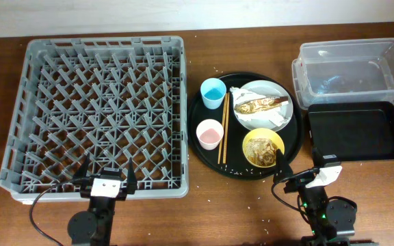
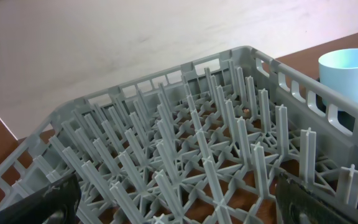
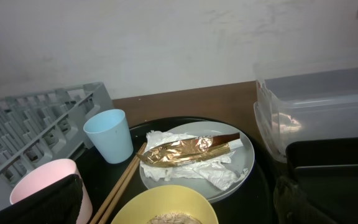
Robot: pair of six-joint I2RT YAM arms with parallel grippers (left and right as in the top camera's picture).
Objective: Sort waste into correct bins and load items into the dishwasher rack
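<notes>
The grey dishwasher rack [image 1: 94,102] fills the left half of the table and holds nothing. On a round black tray stand a light blue cup [image 1: 213,92], a pinkish-white cup [image 1: 209,134], two chopsticks [image 1: 223,126], a yellow bowl [image 1: 263,147] with brownish leftovers, and a pale grey plate [image 1: 279,96] bearing crumpled white paper [image 3: 213,171] and a brown fish-like scrap [image 1: 258,105]. The clear tub [image 1: 353,68] and black rectangular tray [image 1: 356,130] lie at the right. My left gripper [image 1: 107,179] is open over the rack's near edge. My right gripper [image 1: 298,172] is open just before the yellow bowl.
The round black tray [image 1: 200,147] sits between the rack and the bins. White grains are scattered on the brown table around it. A pale wall runs along the far edge.
</notes>
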